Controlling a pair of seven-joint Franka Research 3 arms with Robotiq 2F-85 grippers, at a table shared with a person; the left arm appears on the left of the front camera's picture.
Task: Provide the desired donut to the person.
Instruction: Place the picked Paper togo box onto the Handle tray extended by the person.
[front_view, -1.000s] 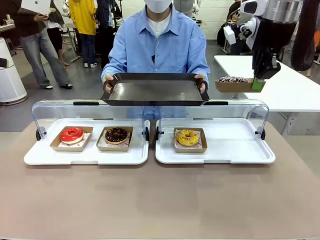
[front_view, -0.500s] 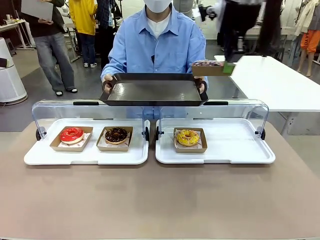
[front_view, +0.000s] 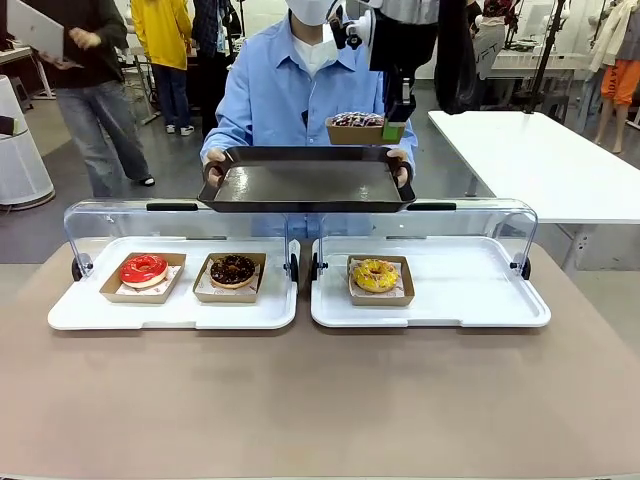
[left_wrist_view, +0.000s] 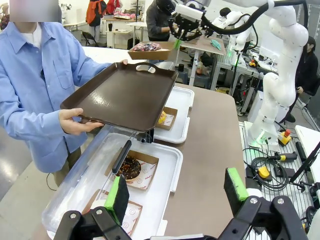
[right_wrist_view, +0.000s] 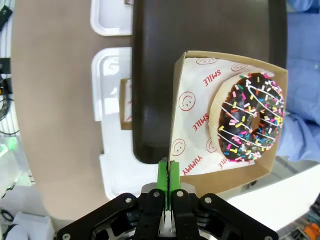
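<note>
Right wrist view: right pincer (right_wrist_view: 169, 167) clamps the donut box (right_wrist_view: 192, 115).

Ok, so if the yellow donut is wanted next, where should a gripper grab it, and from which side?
Probably pinch the near wall of its cardboard tray, not the yellow donut itself, coming down from the robot's side. The thin upright walls suit a two-finger pinch, and the raised clear cover stands along the far side.

Left gripper (left_wrist_view: 176, 189): black links, silver screws, green pads (left_wrist_view: 235, 184) at the tips; right arm (left_wrist_view: 285, 55) white
</note>
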